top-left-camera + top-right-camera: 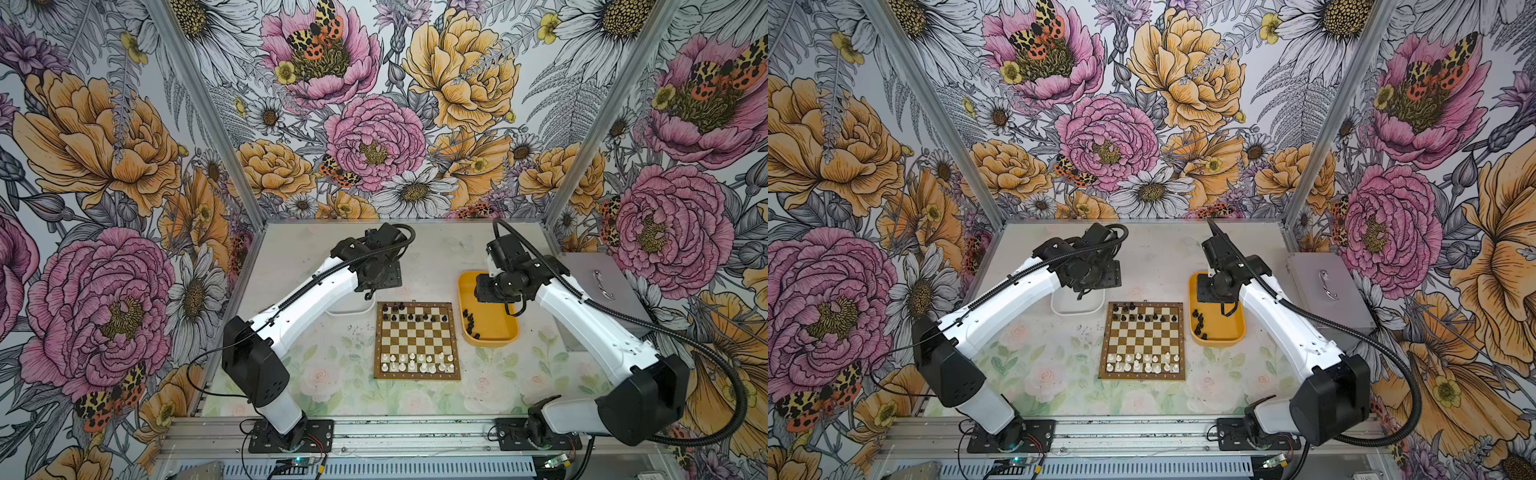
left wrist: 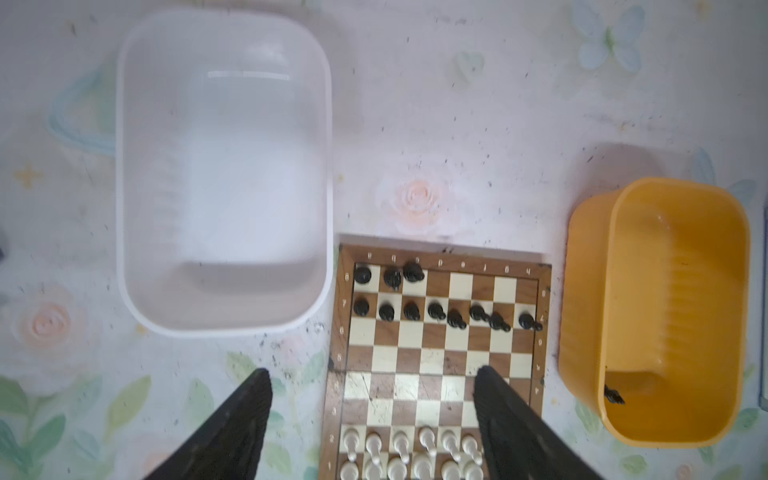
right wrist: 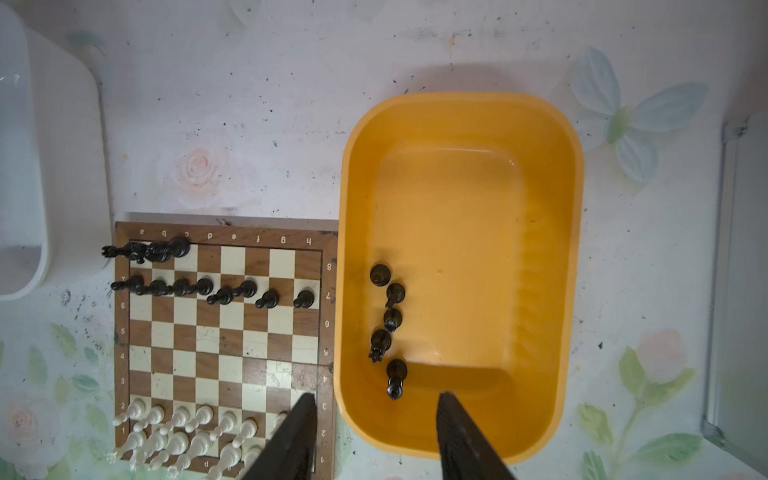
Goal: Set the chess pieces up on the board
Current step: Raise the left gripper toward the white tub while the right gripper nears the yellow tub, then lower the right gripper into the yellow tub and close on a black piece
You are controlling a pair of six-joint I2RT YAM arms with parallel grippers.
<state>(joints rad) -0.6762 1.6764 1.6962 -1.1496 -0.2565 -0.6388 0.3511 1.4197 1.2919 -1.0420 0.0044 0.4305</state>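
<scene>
Over table (image 2: 457, 124), L tool (image 2: 372, 370) wide apart, empty; R tool (image 3: 378, 395) above yellow tray (image 3: 457, 97), narrower gap, empty.

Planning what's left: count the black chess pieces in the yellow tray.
5 black chess pieces, all in the yellow tray, strung in a line along the side nearest the board; none seems hidden.

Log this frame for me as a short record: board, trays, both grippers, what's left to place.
board: white pieces in the two near rows; black pieces, eight in one far row, three behind it
yellow tray: five loose pieces, black
white tray: no pieces seen
left gripper: open, holding nothing
right gripper: open over yellow tray, holding nothing
unfilled: five squares of the far row
</scene>
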